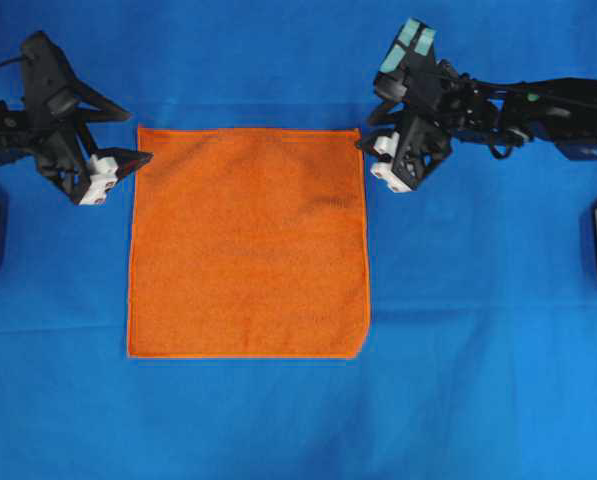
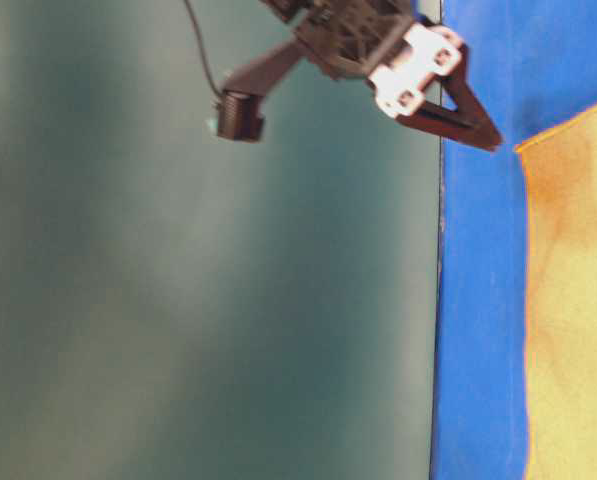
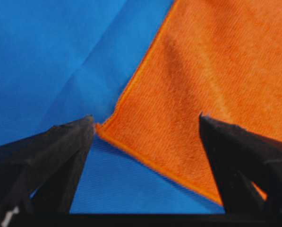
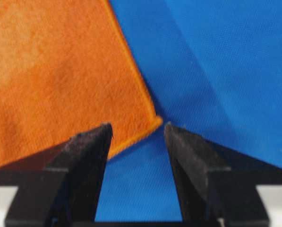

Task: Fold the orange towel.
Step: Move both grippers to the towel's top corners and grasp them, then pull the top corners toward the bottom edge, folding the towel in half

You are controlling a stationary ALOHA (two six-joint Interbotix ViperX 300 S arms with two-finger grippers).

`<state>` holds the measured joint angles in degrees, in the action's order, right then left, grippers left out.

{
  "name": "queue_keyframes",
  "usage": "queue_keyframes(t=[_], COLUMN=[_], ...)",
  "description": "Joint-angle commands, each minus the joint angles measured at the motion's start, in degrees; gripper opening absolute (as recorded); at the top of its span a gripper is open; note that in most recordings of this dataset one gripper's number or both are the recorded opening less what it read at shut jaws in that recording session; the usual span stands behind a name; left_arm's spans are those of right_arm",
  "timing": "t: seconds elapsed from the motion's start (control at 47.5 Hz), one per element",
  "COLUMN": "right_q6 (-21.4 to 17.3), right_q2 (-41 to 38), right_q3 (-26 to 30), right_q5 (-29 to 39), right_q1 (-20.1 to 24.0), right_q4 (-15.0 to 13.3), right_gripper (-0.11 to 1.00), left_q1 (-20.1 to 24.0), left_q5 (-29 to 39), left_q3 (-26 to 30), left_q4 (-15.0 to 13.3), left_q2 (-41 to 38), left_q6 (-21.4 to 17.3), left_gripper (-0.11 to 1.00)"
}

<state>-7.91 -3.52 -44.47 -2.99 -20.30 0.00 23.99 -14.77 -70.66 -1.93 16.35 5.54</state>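
At the far edge of the orange towel (image 1: pixel 248 243), which lay flat and square in the middle of the blue cloth (image 1: pixel 478 380), both arms were moving in at the two far corners. Left gripper (image 1: pixel 128 165): jaws spread wide, holding nothing; in its wrist view the towel's corner (image 3: pixel 99 126) sat just beside one finger (image 3: pixel 60 146), with the hem running between the two. Right gripper (image 1: pixel 370 150): jaws parted, also holding nothing; the other far corner (image 4: pixel 157 119) lay in the gap ahead of the tips.

Judged step: taking both far corners for the first fold. To do it well, each lower finger should slide under the hem without snagging the blue cloth, both pinches should close together, and the lift should be level so the edge travels straight to the near hem.

Edges: far hem straight; near right corner (image 1: pixel 358 345) looked slightly rounded or tucked. Open blue surface lay all round the towel, ample near side for carrying the fold over.
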Motion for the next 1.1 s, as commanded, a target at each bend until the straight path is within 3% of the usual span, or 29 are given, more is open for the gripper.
queue_keyframes(t=[0.0,0.211,0.379,0.485,0.59,0.716,1.074], right_q6=[0.2,0.2,0.3,0.6,1.0,1.1,1.1], right_q2=[-1.1,-4.8,-6.1,-6.1,-6.0,-6.0,-3.1], right_q3=[1.5,2.5,2.9,2.9,2.9,3.0,2.6], right_q5=[-2.0,-3.7,-4.0,-3.8,-3.7,-3.6,-3.4], right_q1=[-0.3,-0.7,-0.9,-0.9,-0.9,-0.9,-0.8], right_q4=[0.0,0.2,0.0,-0.1,-0.1,-0.2,-0.3], right_gripper=[0.54,0.54,0.48,0.28,0.02,0.01,0.01], left_q1=[1.0,3.0,3.5,3.4,3.3,2.8,1.9], left_q5=[-3.4,-5.4,-5.3,-5.1,-5.1,-4.6,-0.8], left_q3=[0.8,1.9,2.1,1.7,1.7,1.9,2.6], left_q4=[0.1,0.1,0.1,0.2,0.3,0.3,0.4], left_q2=[-4.0,-10.5,-11.4,-11.2,-11.1,-11.1,-5.4], left_q6=[-0.3,-0.3,-0.5,-0.6,-0.6,-0.7,-0.2], left_gripper=[0.90,0.90,0.83,0.61,0.30,0.02,0.01])
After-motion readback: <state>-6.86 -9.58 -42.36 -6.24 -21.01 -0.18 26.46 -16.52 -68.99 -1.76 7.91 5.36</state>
